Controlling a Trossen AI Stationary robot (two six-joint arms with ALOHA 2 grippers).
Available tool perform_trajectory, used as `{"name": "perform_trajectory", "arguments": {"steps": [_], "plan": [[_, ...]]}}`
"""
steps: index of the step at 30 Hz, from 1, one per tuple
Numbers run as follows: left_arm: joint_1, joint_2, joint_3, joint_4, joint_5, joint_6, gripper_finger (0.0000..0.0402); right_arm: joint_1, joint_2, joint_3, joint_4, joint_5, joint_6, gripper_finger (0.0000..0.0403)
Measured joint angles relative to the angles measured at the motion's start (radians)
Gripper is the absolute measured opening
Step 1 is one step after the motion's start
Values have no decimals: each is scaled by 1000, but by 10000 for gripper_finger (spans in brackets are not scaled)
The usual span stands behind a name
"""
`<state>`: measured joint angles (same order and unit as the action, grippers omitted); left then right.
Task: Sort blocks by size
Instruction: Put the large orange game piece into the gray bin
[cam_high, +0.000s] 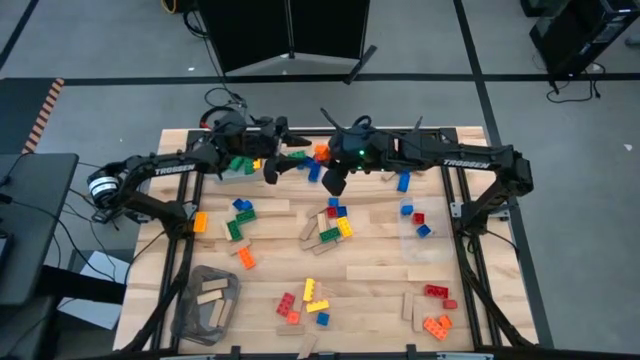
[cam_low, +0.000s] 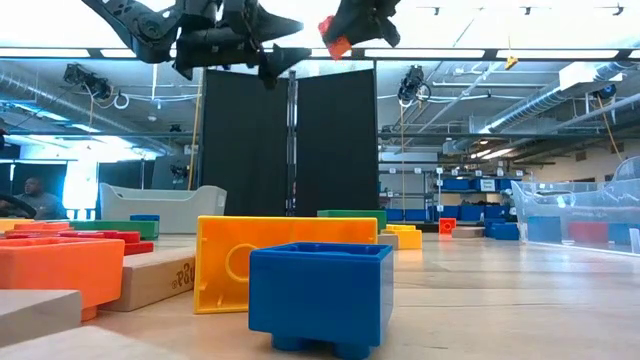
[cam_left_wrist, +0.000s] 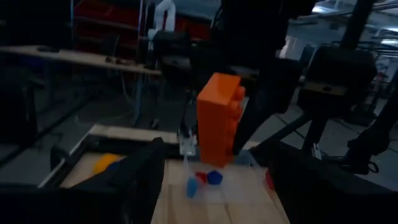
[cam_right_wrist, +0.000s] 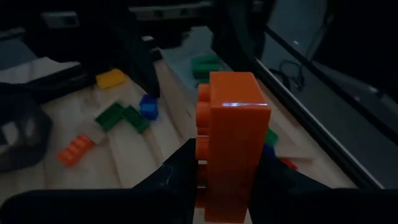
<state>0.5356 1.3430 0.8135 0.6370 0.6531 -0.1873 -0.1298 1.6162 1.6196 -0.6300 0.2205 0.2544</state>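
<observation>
A: What sits at the left of your overhead frame?

B: A grey bin (cam_high: 205, 305) in the lower left, tan wooden pieces inside. Above it, loose blocks (cam_high: 238, 220) in blue, red and green, plus an orange one near the table (cam_high: 380, 262) edge. Your left gripper (cam_high: 283, 152) is upper left of centre, jaws spread, nothing between them. A clear bin (cam_high: 240, 166) with green and yellow blocks lies right under that arm.

A: And the middle?

B: Your right gripper (cam_high: 325, 160) is just right of the left one, pinched shut on an orange brick (cam_right_wrist: 233, 140). In the right wrist view the brick stands upright between the fingers, studs to its left. In the low view it hangs high in the upper centre, well off the table.

A: What crowds you?

B: The two grippers nearly meet; from the left wrist view the brick fills the centre, between that gripper's dark fingers.

A: The right side?

B: A second clear bin (cam_high: 418, 222) holds blue and red blocks. Red and orange ones lie in the lower right.
</observation>
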Motion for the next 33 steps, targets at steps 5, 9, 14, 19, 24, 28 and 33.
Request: {"name": "perform_trajectory", "arguments": {"steps": [5,9,14,19,24,28,33], "plan": [[-28,1,0,17,-17,-1,282,5,1,0,114,-58,-58,112],[-43,6,10,56,-39,-54,282,4,1,0,132,-79,-76,112],[-47,6,42,61,-57,-88,282,3,1,0,132,-81,-97,112],[-47,20,55,60,-58,-125,282,3,1,0,152,-81,-111,112],[-54,55,55,124,-53,-165,282,2,1,0,152,-82,-123,112],[-63,60,55,157,-61,-161,282,2,3,0,163,-87,-123,112],[-67,60,55,156,-61,-160,255,2,3,0,160,-88,-124,112]]}}
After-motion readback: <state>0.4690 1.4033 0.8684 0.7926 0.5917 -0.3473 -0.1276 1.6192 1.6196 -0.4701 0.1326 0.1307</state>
